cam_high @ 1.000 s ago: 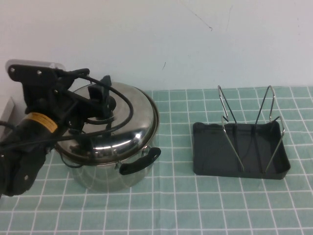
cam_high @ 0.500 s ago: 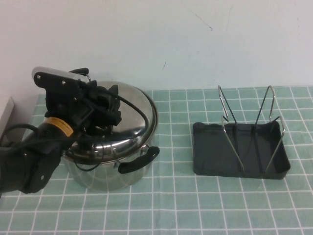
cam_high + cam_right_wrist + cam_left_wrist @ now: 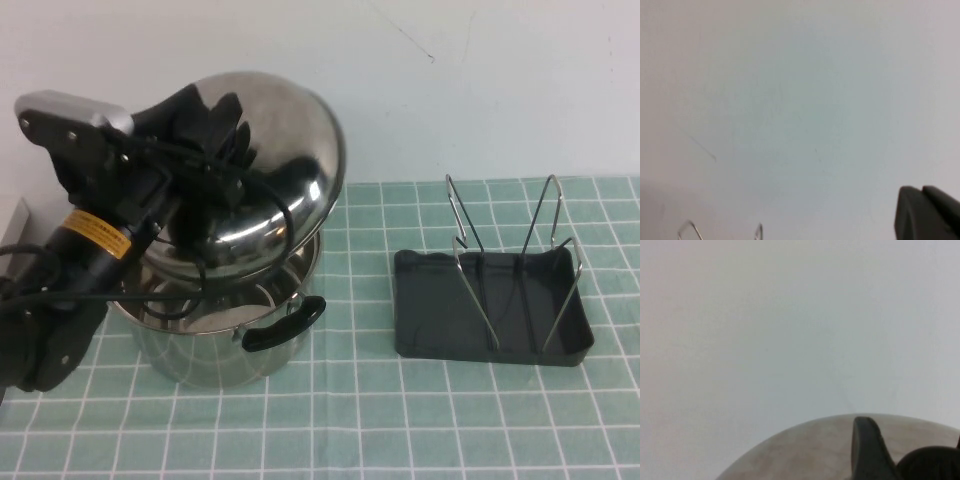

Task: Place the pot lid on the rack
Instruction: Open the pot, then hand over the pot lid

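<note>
The shiny steel pot lid [image 3: 295,150] is lifted off the pot and tilted up on edge, its dome facing the camera, above the steel pot [image 3: 215,345]. My left gripper [image 3: 215,150] is shut on the lid's black knob, which its fingers mostly hide. In the left wrist view the lid [image 3: 800,452], the knob [image 3: 932,465] and one finger [image 3: 865,450] show against the wall. The rack [image 3: 430,300], a dark grey tray with wire loops, stands empty to the right. My right gripper [image 3: 925,212] shows only in its wrist view, fingertips together, facing the wall.
The pot has a black handle [image 3: 285,325] pointing forward-right. A green checked cloth [image 3: 360,420] covers the table. A white wall stands close behind. The tips of the rack's wire loops [image 3: 690,230] show in the right wrist view.
My left gripper has lifted the lid off the pot and tipped it up; a second ago the lid lay on the pot. The rack has not moved.
</note>
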Controlling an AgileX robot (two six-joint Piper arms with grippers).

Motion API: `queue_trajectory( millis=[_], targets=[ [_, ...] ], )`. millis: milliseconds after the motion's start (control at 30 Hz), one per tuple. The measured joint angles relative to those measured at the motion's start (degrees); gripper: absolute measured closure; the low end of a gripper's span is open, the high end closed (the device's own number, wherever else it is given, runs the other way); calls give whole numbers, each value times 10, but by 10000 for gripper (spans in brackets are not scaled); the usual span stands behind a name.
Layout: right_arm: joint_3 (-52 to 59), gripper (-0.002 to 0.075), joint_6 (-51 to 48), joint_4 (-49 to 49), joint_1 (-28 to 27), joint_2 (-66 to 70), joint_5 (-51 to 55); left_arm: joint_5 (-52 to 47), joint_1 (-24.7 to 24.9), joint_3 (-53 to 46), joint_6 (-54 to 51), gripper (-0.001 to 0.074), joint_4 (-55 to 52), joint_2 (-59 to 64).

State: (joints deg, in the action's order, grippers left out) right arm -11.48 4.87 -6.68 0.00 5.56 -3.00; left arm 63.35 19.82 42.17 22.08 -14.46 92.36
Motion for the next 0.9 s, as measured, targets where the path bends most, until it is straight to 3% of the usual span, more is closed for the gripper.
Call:
queue_trajectory(
  millis=[133,233,467,600,700,900],
  targets=[
    [-32,729,143,-56,0,0,-17,8,8,0,155,423,-33,-33],
    [-47,728,303,-178,0,2,-58,12,30,6,225,423,-46,-40],
    [-66,728,819,-593,0,102,-345,12,102,59,253,423,-99,-40],
    [-70,710,933,-640,0,195,-440,12,147,90,253,423,-117,-40],
    [-70,599,954,-601,0,246,-486,13,182,107,247,423,-121,-40],
    [-70,255,964,-507,0,302,-539,18,217,122,245,423,-131,-40]
  ],
)
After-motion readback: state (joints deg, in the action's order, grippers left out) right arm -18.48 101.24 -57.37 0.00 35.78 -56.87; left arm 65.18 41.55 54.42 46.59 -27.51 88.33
